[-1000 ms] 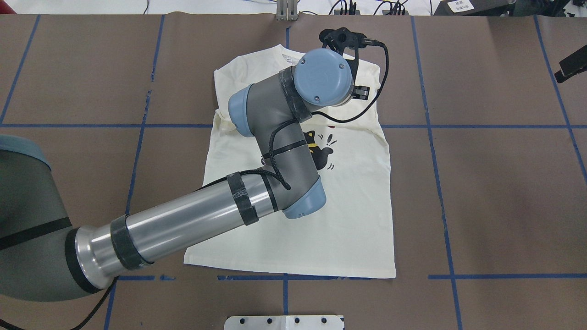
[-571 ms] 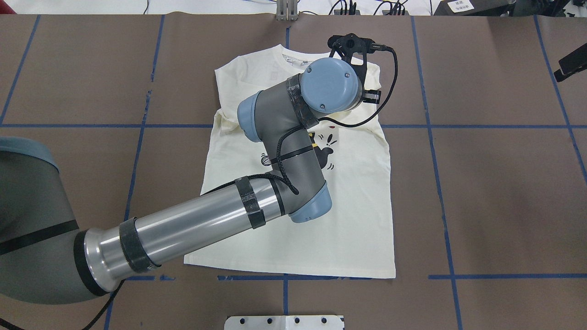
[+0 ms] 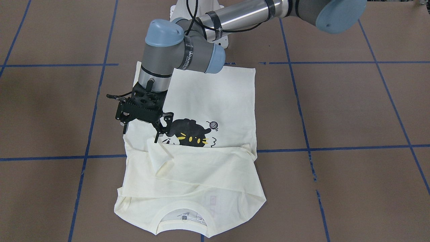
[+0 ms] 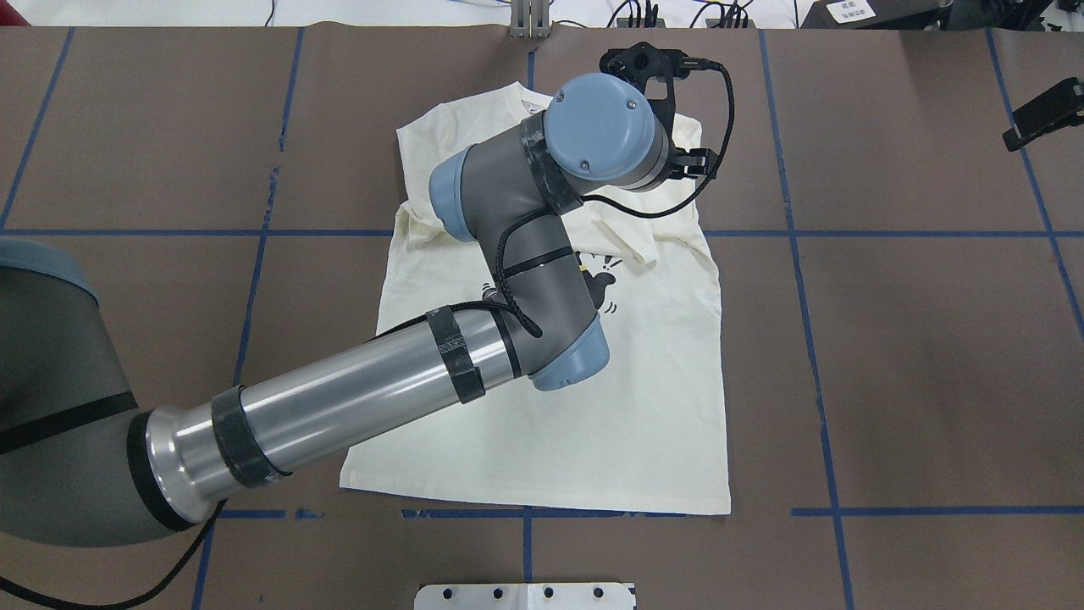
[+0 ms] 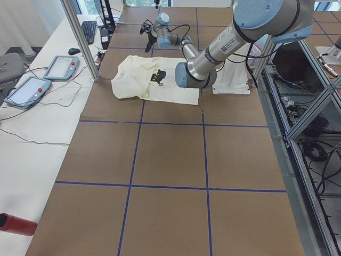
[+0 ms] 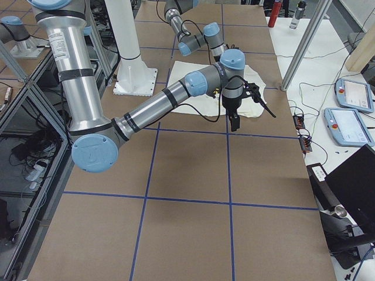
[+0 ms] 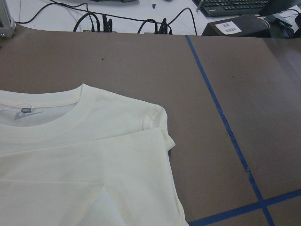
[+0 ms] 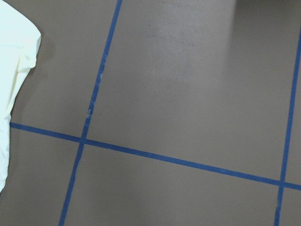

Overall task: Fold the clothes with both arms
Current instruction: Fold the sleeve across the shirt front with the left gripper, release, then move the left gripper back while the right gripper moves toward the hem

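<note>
Left claw (image 3: 140, 136) hangs open, its black fingers spread well above the soft cream shirt (image 3: 208, 101), beside the black cat print (image 3: 189, 132). One sleeve (image 3: 201, 159) lies folded across the chest.

From overhead, the shirt lies flat on the brown tabletop (image 4: 931, 356), between blue tape lines (image 4: 931, 233), with free room on both sides.

From the right end, the right claw (image 6: 234, 122) hovers over bare tabletop well away from the shirt. It is open.
</note>
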Motion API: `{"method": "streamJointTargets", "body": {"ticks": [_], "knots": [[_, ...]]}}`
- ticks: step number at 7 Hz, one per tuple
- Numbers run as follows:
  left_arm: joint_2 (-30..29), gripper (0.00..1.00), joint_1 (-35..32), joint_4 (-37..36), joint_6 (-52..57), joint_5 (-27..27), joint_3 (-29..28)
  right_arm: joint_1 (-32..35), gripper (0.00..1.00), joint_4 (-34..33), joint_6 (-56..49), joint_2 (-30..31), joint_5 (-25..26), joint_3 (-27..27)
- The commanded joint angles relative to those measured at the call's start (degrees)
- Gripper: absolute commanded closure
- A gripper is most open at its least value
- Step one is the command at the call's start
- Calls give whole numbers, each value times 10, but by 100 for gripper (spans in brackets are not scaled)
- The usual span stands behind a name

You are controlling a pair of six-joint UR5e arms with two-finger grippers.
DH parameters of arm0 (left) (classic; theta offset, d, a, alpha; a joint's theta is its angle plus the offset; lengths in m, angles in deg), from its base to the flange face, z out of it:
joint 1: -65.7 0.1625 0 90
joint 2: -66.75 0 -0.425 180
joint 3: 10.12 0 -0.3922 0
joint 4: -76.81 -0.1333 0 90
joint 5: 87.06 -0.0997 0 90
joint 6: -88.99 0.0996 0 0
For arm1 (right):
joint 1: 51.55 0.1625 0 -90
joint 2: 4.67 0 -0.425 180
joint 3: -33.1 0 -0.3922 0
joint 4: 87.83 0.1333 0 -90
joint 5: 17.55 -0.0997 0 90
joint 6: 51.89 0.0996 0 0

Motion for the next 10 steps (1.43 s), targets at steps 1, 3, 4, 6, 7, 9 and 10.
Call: {"method": "streamJointTargets", "body": {"ticks": [1, 3, 4, 6, 7, 9, 10], "knots": [[68, 0, -40, -101, 75, 41, 119, -49, 0, 75, 111, 0, -1, 1], [210, 0, -62, -121, 174, 76, 262, -119, 0, 143, 287, 22, 19, 48], [259, 0, -64, -120, 198, 76, 319, -167, 0, 144, 357, 57, 64, 105], [358, 0, -67, -122, 189, 78, 435, -257, 0, 145, 500, 106, 133, 182], [401, 0, -67, -121, 189, 78, 470, -304, 0, 172, 574, 146, 175, 212], [458, 0, -60, -104, 155, 78, 512, -395, 4, 280, 704, 219, 265, 220], [503, 4, -57, -51, 99, 76, 518, -460, 4, 280, 761, 220, 323, 234]]}}
